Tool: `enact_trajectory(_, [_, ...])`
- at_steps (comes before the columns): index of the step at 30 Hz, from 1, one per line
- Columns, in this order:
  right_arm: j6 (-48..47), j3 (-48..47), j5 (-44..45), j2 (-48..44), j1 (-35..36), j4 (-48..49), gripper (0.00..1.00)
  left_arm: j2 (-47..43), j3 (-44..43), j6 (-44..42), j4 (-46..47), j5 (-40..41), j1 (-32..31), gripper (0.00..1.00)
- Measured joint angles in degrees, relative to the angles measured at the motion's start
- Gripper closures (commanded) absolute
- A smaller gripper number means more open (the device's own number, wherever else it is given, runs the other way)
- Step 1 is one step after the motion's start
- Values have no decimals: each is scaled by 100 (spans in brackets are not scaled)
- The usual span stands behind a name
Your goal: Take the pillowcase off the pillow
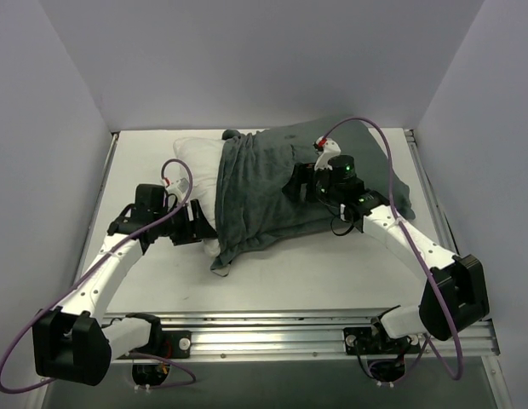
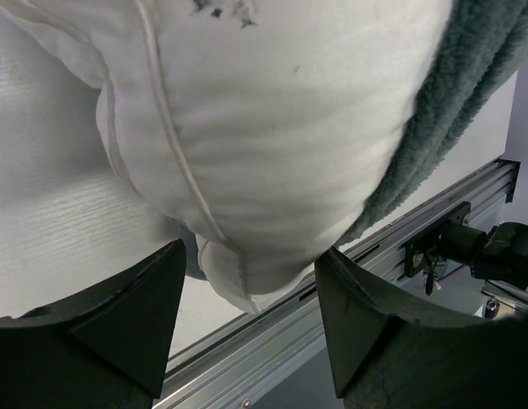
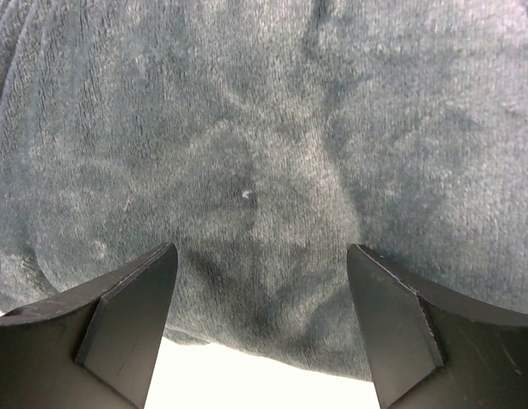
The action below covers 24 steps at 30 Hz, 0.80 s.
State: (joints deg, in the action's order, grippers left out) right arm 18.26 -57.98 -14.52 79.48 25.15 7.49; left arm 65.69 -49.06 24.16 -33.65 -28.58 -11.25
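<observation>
Well, the pillow (image 1: 196,158) lies across the far half of the table (image 1: 289,273), and the pillowcase (image 1: 264,187) covers everything but its left end, plain grey-green face outward. At the pillow's near left corner sits the left gripper (image 1: 200,223). Its jaws are apart, with the white stitched corner bulging between them, not pinched. Toward the pillow's right half, the right gripper (image 1: 296,183) is down close against the fabric covering it. Its fingers are spread wide, with nothing caught between them. No striped face shows from where I stand.
</observation>
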Motion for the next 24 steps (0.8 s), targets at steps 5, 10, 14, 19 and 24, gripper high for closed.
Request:
enact_trajectory(5, [59,81,-42,-72,-4,4,24,74,59,201,328,-214,0,27])
enact_trajectory(10, [166,175,-133,-122,-4,44,24,254,140,369,588,-326,-22,31])
enact_trajectory(14, [238,225,-197,-168,-4,48,24,422,212,424,726,-330,-61,33])
enact_trajectory(19, [273,299,-267,-223,-4,70,24,409,225,407,699,-306,-70,32])
enact_trajectory(24, [291,339,-321,-236,-4,131,24,129,216,319,428,7,15,32])
